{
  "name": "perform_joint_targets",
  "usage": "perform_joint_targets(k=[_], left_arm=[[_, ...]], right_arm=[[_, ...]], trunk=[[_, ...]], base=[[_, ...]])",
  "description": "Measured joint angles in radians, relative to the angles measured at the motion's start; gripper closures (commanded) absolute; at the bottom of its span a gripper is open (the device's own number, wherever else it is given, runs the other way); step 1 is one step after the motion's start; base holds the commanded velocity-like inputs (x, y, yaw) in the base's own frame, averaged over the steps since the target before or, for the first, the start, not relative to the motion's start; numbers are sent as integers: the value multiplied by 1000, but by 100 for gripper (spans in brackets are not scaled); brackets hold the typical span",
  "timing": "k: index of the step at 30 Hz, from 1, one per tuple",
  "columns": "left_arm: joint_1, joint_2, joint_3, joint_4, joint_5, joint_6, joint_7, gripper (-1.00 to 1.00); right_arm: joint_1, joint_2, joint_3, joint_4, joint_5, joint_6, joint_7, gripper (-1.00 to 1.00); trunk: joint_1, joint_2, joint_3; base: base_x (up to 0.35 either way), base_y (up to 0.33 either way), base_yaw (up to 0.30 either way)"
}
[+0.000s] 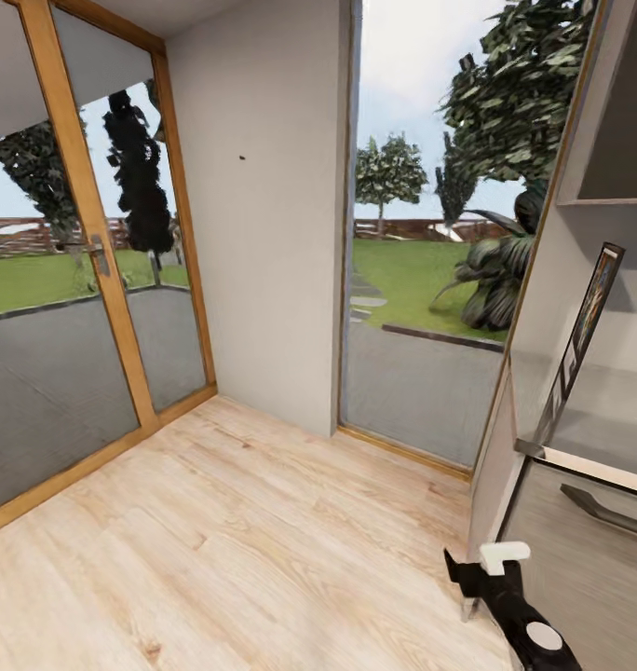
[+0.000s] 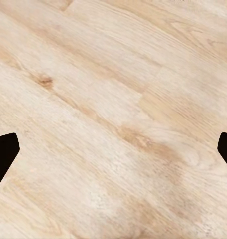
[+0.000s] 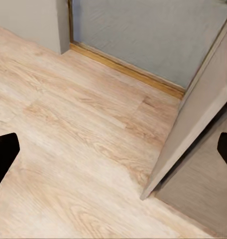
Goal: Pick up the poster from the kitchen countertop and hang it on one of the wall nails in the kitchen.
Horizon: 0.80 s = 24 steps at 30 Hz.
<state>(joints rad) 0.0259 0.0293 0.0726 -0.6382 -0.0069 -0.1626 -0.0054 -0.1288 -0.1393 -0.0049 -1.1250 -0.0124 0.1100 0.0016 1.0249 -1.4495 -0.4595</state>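
Poster (image 1: 579, 349) stands edge-on at far right on the countertop (image 1: 598, 424), leaning against the cabinet wall. It looks light, stiff and thin-framed; best pinched by a side edge of the frame. A nail (image 1: 241, 157) sits on the far wall. Both grippers, left (image 2: 113, 149) and right (image 3: 113, 149), gape wide, holding nothing.

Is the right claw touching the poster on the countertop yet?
Apart. The head view shows the right claw low above the floor, with cabinet front between it and the poster above.

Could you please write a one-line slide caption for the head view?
Poster leaning edge-on on the kitchen countertop at right, a wall nail ahead.
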Motion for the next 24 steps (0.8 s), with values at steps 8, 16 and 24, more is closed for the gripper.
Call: perform_joint_targets(k=[8,16,24], left_arm=[[0,0,0,0,0,0,0,-100],[0,0,0,0,0,0,0,-100],[0,0,0,0,0,0,0,-100]], right_arm=[[-155,-9,-15,-323,5,309,-2,-100],[-343,-16,-170,-353,6,464,-3,-100],[-361,-107,-250,-342,5,472,6,-100]], trunk=[[0,0,0],[0,0,0],[0,0,0]], base=[[1,1,0],[0,0,0],[6,0,0]])
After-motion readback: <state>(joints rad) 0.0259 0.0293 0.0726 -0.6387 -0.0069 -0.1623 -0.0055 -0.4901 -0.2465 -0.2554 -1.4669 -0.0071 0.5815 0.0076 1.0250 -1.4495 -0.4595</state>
